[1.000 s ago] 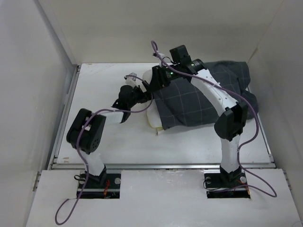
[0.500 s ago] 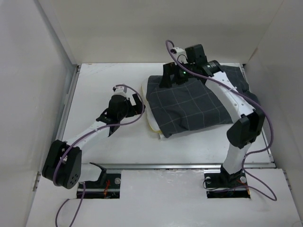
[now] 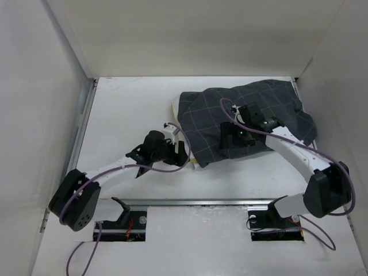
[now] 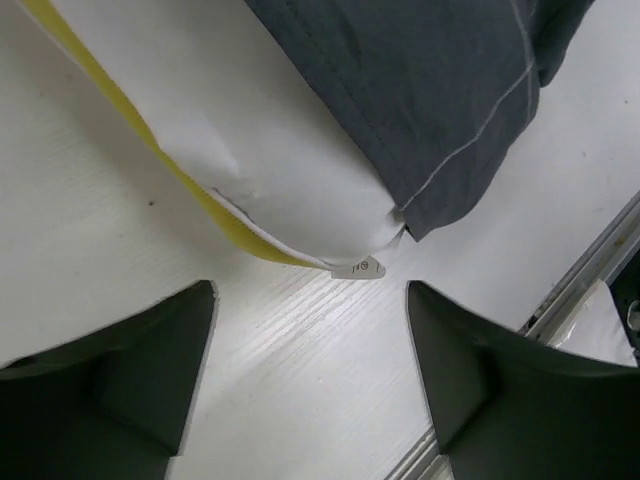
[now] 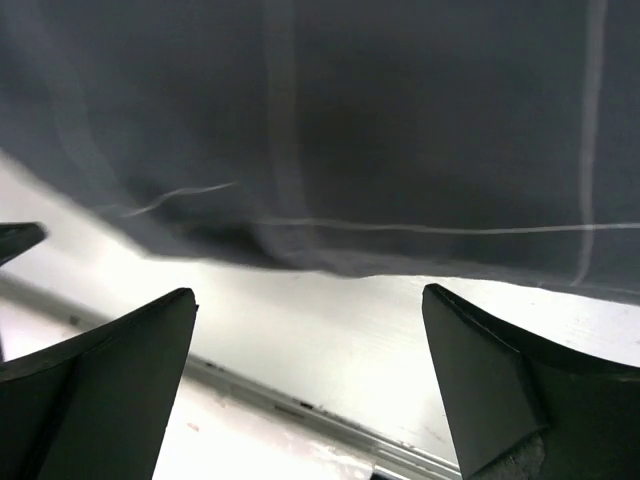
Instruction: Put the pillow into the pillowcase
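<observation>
The left hand gapes wide and empty just short of the tagged corner of the soft white, yellow-banded pillow, the right hand spread wider and empty over the near hem of the charcoal checked fabric pillowcase covering most of it.

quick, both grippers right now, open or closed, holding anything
left gripper: open, holding nothing, pillow corner just beyond its fingers.
right gripper: open, holding nothing, pillowcase edge just beyond its fingers.
</observation>
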Available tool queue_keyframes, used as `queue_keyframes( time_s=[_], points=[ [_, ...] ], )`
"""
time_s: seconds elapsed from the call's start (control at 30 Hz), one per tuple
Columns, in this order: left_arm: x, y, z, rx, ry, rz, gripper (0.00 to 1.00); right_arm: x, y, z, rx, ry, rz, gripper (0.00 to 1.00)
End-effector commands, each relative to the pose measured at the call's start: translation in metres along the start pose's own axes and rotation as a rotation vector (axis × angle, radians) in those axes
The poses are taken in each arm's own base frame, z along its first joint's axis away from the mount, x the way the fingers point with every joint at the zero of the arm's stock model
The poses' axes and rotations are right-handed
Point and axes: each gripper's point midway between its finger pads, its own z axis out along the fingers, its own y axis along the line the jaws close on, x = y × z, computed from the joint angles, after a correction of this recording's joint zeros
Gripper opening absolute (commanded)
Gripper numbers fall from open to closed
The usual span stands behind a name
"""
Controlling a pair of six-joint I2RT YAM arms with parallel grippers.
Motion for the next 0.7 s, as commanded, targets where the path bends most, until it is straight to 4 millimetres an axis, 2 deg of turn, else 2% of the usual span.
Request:
queue_keyframes(
  time_s=[0.0,0.03,0.07,0.13,0.17,0.2,0.23,0.27,0.3,0.37,0.4,0.43,0.47,0.5,0.53,0.6,0.63,0.67],
  points=[
    [-0.013,-0.013,0.017,0.064,0.009,0.079,0.65,-0.023,-0.015,0.016,0.015,-0.117,0.123,1.0],
    [-0.017,-0.013,0.023,0.068,0.0,0.098,0.57,-0.033,-0.016,0.02,-0.014,-0.14,0.134,1.0],
    [-0.013,-0.017,0.027,0.091,0.022,0.114,0.48,-0.052,-0.014,0.024,-0.042,-0.204,0.125,1.0],
    [-0.014,-0.018,0.038,0.107,0.042,0.12,0.33,-0.072,-0.019,0.039,-0.047,-0.226,0.115,1.0],
    [-0.013,-0.02,0.041,0.113,0.049,0.134,0.33,-0.102,-0.016,0.032,-0.066,-0.282,0.095,1.0],
    [-0.015,-0.023,0.044,0.131,0.044,0.157,0.31,-0.112,-0.018,0.044,-0.063,-0.277,0.079,1.0],
    [-0.019,-0.023,0.049,0.131,0.043,0.168,0.3,-0.125,-0.02,0.043,-0.067,-0.294,0.04,1.0],
    [-0.025,-0.025,0.051,0.135,0.032,0.172,0.23,-0.153,-0.013,0.033,-0.077,-0.351,0.006,1.0],
    [-0.029,-0.025,0.054,0.137,0.027,0.185,0.2,-0.16,-0.014,0.039,-0.073,-0.351,-0.013,1.0],
    [-0.043,-0.029,0.061,0.145,0.004,0.208,0.15,-0.179,-0.015,0.028,-0.066,-0.39,-0.063,1.0],
    [-0.046,-0.032,0.063,0.158,0.002,0.21,0.09,-0.179,-0.009,0.024,-0.091,-0.38,-0.091,1.0],
    [-0.052,-0.036,0.064,0.175,-0.01,0.216,0.09,-0.183,-0.003,0.008,-0.106,-0.414,-0.12,1.0],
    [-0.059,-0.041,0.067,0.192,-0.018,0.229,0.06,-0.18,-0.003,0.001,-0.102,-0.423,-0.146,1.0],
    [-0.066,-0.047,0.067,0.214,-0.036,0.238,0.05,-0.159,-0.006,0.005,-0.105,-0.388,-0.151,1.0],
    [-0.068,-0.049,0.069,0.225,-0.034,0.239,0.05,-0.15,-0.002,-0.017,-0.107,-0.419,-0.169,1.0],
    [-0.08,-0.057,0.07,0.248,-0.06,0.251,0.03,-0.12,-0.004,-0.024,-0.077,-0.405,-0.169,1.0],
    [-0.084,-0.058,0.07,0.251,-0.068,0.254,0.03,-0.084,-0.012,-0.011,-0.059,-0.343,-0.16,1.0],
    [-0.08,-0.06,0.071,0.266,-0.054,0.253,0.01,-0.072,-0.003,-0.028,-0.08,-0.378,-0.166,1.0]
  ],
)
